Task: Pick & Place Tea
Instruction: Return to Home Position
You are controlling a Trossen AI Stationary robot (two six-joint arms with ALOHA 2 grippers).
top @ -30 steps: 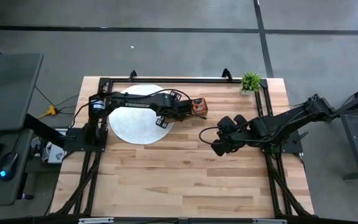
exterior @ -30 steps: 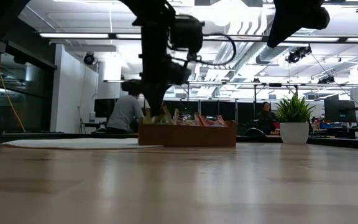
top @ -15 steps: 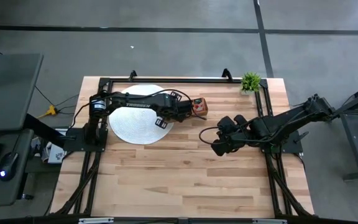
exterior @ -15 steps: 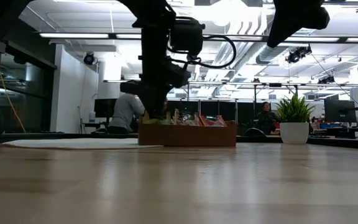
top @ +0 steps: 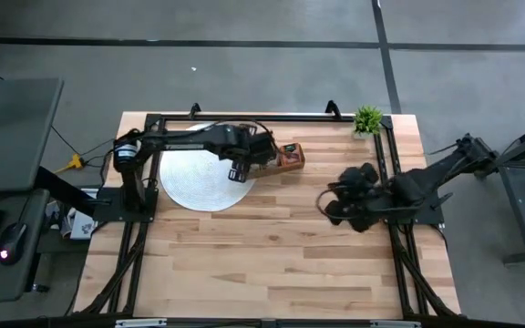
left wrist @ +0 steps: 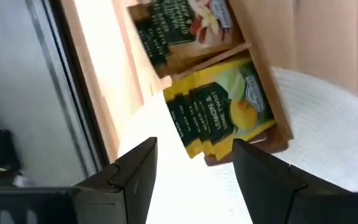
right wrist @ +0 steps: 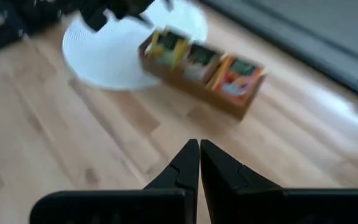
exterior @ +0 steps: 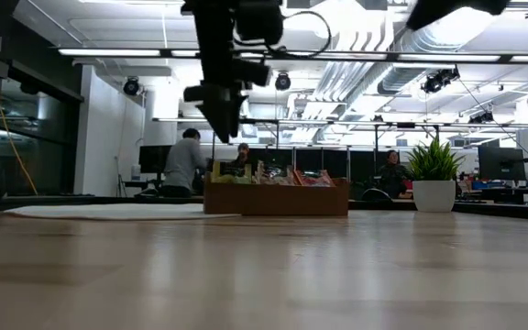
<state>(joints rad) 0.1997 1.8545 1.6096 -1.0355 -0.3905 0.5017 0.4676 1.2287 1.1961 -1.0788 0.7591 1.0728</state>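
Note:
The tea packets stand on edge in a brown wooden tray (top: pixel 290 157) at the far middle of the table: yellow (right wrist: pixel 166 45), green (right wrist: pixel 201 57) and red (right wrist: pixel 238 70). In the left wrist view the yellow packets (left wrist: pixel 219 115) fill the tray's end compartment. My left gripper (left wrist: pixel 194 149) hangs open above that left end of the tray (exterior: pixel 276 199), holding nothing. My right gripper (right wrist: pixel 199 149) is shut and empty, raised over the table's right half (top: pixel 329 205), well clear of the tray.
A round white mat (top: pixel 199 173) lies under my left arm, its edge next to the tray. A small potted plant (top: pixel 367 118) stands at the far right corner. Bare wooden tabletop (top: pixel 272 264) stretches across the near half. People sit in the room beyond.
My left gripper was down at the tray's left compartment; it has opened and risen clear of the tray. My right gripper, still shut, has moved toward the table's right edge and up.

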